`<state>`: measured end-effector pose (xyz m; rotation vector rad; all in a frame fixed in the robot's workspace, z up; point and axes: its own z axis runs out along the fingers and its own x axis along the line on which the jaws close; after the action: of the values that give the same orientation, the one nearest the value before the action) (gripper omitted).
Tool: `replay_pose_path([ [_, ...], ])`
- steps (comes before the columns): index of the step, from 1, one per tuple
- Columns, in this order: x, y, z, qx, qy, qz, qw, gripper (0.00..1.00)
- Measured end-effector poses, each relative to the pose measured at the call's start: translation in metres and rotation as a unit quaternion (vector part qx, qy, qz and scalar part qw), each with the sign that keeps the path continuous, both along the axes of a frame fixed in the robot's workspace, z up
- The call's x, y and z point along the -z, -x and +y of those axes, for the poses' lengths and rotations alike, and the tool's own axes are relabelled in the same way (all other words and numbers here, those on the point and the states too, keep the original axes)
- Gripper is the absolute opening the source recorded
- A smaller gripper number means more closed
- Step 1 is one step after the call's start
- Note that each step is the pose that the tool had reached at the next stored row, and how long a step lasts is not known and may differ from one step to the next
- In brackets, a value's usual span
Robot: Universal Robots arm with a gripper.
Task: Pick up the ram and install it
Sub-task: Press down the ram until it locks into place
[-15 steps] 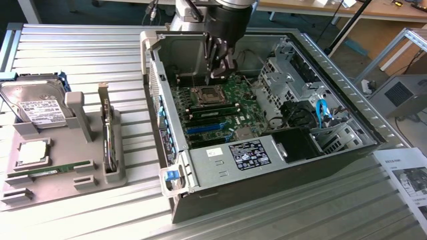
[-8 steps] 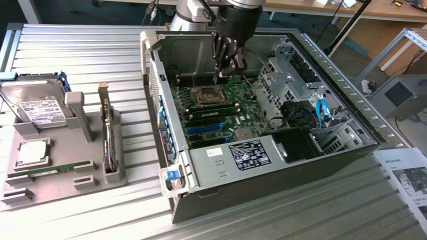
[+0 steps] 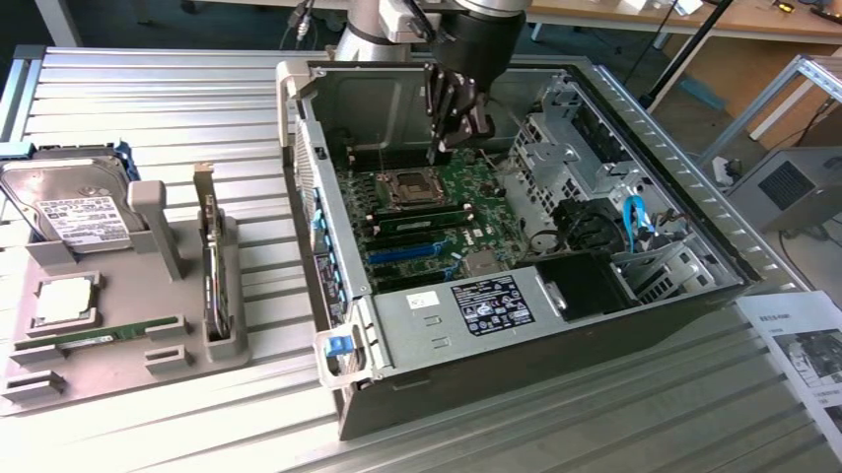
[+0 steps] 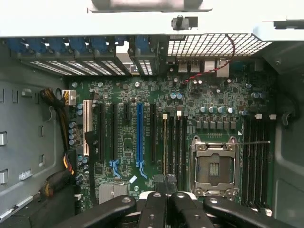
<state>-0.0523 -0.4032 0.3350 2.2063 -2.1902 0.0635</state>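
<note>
A ram stick, long, thin and green, lies flat in the grey holder tray at the exterior view's left, far from the arm. My gripper hangs inside the open computer case, above the motherboard near the CPU socket. Its dark fingers are pressed together and I see nothing between them. In the wrist view the gripper points at the memory slots beside the socket. A second green strip sits in those slots; I cannot tell whether it is fully seated.
The tray also carries a silver hard drive, a CPU chip and an upright expansion card. Case walls, a drive cage and cables ring the motherboard. A paper sheet lies at the exterior view's right.
</note>
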Motion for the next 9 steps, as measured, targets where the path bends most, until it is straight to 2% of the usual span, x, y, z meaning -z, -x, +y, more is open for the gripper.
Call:
replay_pose_path([
  [4, -0.0002, -0.0055, 0.0, 0.0, -0.0001, 0.0002, 1.0, 0.11],
  [9, -0.0002, -0.0061, 0.0, 0.0, 0.0, 0.0002, 1.0, 0.11],
])
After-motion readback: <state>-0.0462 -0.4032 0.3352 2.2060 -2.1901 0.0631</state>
